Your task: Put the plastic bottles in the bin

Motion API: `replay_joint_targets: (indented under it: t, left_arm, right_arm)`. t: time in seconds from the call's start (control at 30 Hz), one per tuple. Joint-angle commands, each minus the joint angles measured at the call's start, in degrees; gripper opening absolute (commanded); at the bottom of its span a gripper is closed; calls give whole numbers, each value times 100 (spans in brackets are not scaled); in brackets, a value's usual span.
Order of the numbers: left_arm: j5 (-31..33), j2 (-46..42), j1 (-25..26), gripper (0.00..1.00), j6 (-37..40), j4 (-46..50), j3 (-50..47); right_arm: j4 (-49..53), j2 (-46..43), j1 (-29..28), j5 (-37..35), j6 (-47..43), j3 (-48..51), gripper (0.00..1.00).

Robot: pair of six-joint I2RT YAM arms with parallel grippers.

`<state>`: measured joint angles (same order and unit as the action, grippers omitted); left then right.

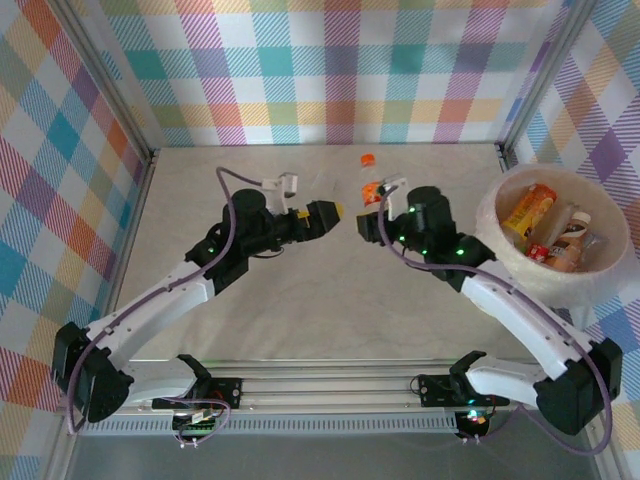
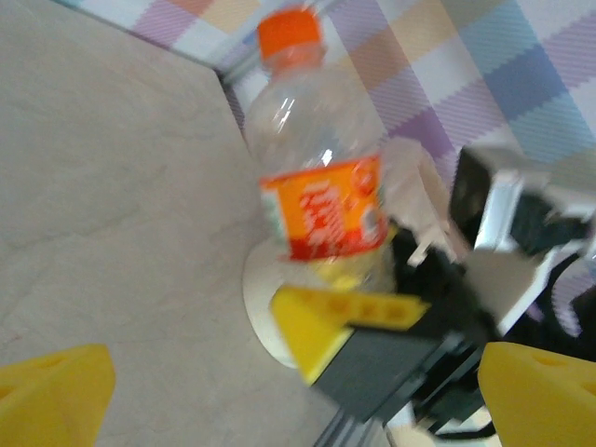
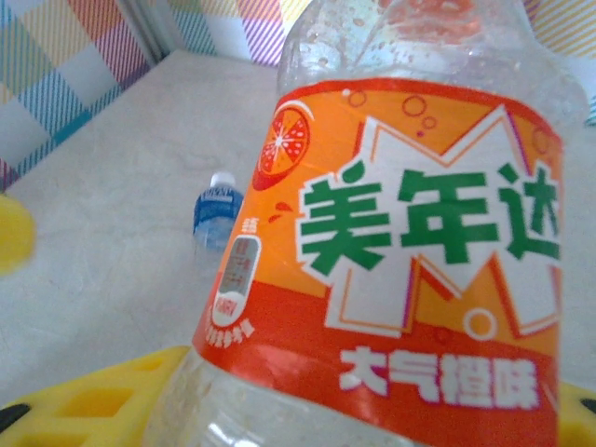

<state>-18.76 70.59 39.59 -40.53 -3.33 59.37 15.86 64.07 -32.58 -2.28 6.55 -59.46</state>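
Currently right gripper (image 1: 383, 197) is clamped on the orange-label bottle (image 1: 371, 182), mid-table toward the far side. Right wrist view: yellow fingers (image 3: 93, 410) sit low on either side of the bottle's clear lower body (image 3: 410, 261), and the label with green and white print takes up most of the frame. Left wrist view: one yellow finger of the right gripper (image 2: 346, 315) presses the bottle just below the label (image 2: 321, 209). Orange cap is on top and the bottle is roughly upright. Its base is hidden, so can't tell if it touches the table (image 1: 300, 300).

Left gripper (image 1: 328, 212) is spread wide with nothing in it. Its yellow fingers (image 2: 51, 396) sit at the two bottom corners of its own view. It points at the bottle from the left, close but not touching.

Bin (image 1: 612, 262) is at the right edge of the table, just beside the right arm and near the held bottle. Several bottles in the bin (image 1: 548, 225) lie jumbled, with orange and red labels visible.

One small blue-label bottle (image 3: 216, 209) with a white cap stands on the table beyond the held one, seen from the right wrist. Plaid walls (image 1: 330, 60) surround the table.
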Motion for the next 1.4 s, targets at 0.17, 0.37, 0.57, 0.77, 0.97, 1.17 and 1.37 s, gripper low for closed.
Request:
replay_joint_targets:
  t: [0.17,0.37,0.57,0.77,0.97,1.17,1.37]
  left_arm:
    - [-243,406,798,100,1359,343,909]
    - [-170,590,1209,100,1956,656,1269]
    - [32,625,1428,100,2335,933,1401]
    - [346,595,1438,100,2389,957,1327]
    - [592,629,1437,100,2398,961,1329]
    - [828,646,1437,100,2392,1054,1304]
    - [979,702,1437,100,2310,1071,1287]
  right_arm:
    - [1613,-747,1161,805,-169,-1033,52]
    - [2801,-774,2135,1113,-431,-1738,51]
    - [3615,-733,3160,1261,-609,-2208,51]
    - [4351,-574,4050,1080,-846,-2569,53]
    - [4611,-93,4801,1364,-1081,-3006,53]
    - [5004,334,5244,1410,-1038,-3321,55]
    - [5318,628,5387,1300,-909,-3385,70]
